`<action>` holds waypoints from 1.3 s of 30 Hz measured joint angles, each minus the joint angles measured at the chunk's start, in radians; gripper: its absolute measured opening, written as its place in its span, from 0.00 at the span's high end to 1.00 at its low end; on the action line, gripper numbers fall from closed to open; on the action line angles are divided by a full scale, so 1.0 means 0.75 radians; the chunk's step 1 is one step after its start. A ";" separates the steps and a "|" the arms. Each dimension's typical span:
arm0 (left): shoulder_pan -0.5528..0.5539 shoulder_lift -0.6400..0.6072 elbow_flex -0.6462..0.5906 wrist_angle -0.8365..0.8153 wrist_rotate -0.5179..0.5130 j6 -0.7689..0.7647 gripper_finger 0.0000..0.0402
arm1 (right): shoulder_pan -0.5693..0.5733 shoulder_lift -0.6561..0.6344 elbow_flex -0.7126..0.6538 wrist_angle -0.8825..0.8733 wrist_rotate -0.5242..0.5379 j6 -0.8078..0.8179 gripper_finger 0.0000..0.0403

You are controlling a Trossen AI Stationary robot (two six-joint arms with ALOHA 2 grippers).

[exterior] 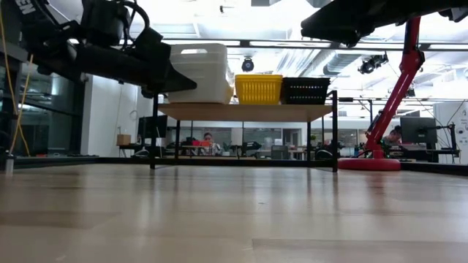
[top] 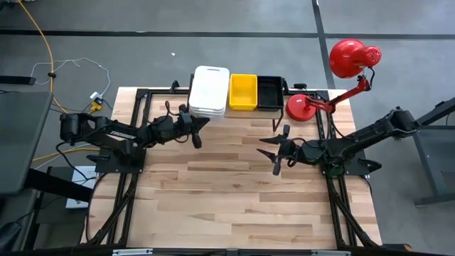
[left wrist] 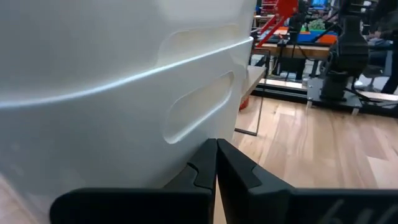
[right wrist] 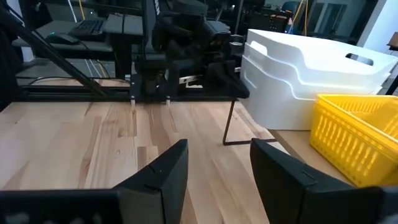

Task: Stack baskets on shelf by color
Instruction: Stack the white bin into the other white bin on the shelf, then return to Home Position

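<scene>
shelf [top: 242,110]: far edge of the counter [top: 234,192]
baskets: white stack [top: 210,90] left, yellow [top: 243,92] middle, black [top: 269,92] right
left pincer [top: 201,122]: closed, empty, just beside the white stack
right pincer [top: 272,152]: open, empty, mid-counter

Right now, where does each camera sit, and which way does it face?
High: above the table, looking straight down; both arms, white baskets on the shelf.
Low: at tabletop height, facing the shelf; the arms hang overhead.
Left wrist: behind the shut left gripper, against the white baskets.
Right wrist: behind the open right gripper, facing the left arm.
Shared: high and right wrist both show the yellow basket.
</scene>
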State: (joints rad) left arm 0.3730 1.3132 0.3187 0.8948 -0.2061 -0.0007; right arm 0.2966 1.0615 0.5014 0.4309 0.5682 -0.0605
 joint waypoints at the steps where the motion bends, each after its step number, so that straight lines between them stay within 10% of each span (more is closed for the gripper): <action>1: 0.018 0.000 0.000 0.000 0.018 -0.008 1.00 | 0.000 0.000 0.000 0.000 0.000 0.000 0.60; 18: 0.032 -0.089 -0.002 0.021 0.438 -0.101 1.00 | 0.000 0.000 0.000 -0.003 0.000 0.001 0.60; 39: -0.238 -0.879 -0.049 -0.701 0.423 -0.007 1.00 | 0.000 0.000 0.000 -0.072 0.000 0.097 0.60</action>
State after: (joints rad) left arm 0.1946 0.6539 0.2819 0.3692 0.1111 -0.0062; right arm 0.2966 1.0615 0.5014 0.3767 0.5682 0.0124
